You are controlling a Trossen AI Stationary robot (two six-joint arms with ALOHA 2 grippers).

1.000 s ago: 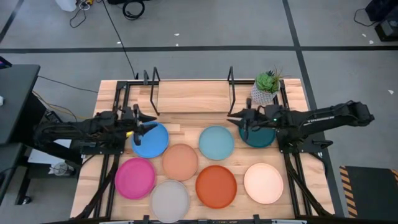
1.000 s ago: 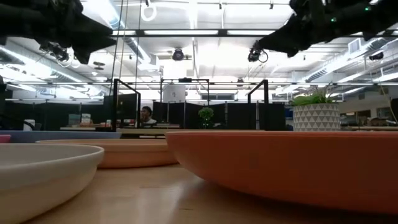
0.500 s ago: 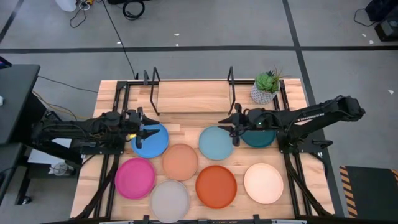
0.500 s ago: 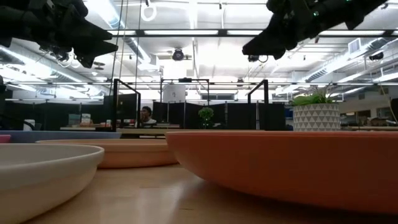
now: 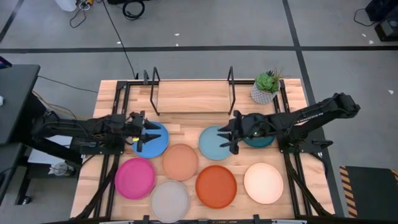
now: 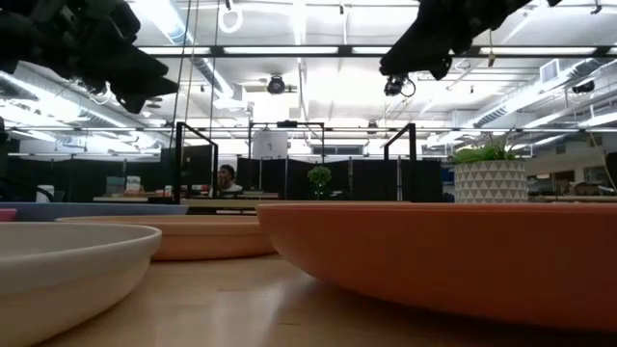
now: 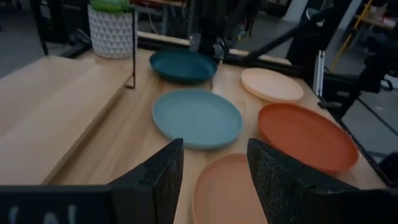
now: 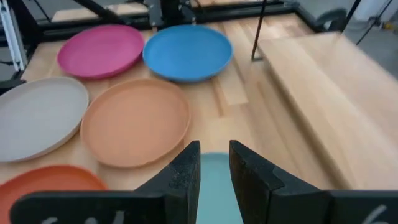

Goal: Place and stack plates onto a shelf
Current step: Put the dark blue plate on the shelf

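Eight plates lie flat on the wooden table in front of the shelf (image 5: 189, 98): blue (image 5: 155, 146), tan (image 5: 180, 162), pale blue (image 5: 212, 144), dark teal (image 5: 261, 138), pink (image 5: 135, 177), grey (image 5: 170, 199), orange (image 5: 216, 185) and cream (image 5: 263, 183). My left gripper (image 5: 149, 134) hangs open above the blue plate's left part; nothing is between its fingers (image 7: 214, 146). My right gripper (image 5: 228, 138) hangs above the pale blue plate's right edge. Its fingers stand a narrow gap apart (image 8: 214, 149), and the plate (image 8: 214, 180) shows through the gap. In the low view both grippers are high above the plates.
A potted plant (image 5: 266, 87) in a white pot stands at the table's far right corner, beside the shelf's right upright (image 5: 231, 84). Black rails run along the table's left and right sides. The shelf's plank is bare.
My right gripper has swung toward the table's left and a little nearer, from over the dark teal plate to over the pale blue plate's right edge, rolling and tipping as it went. My left gripper has dipped its fingers slightly over the blue plate. No plate has moved.
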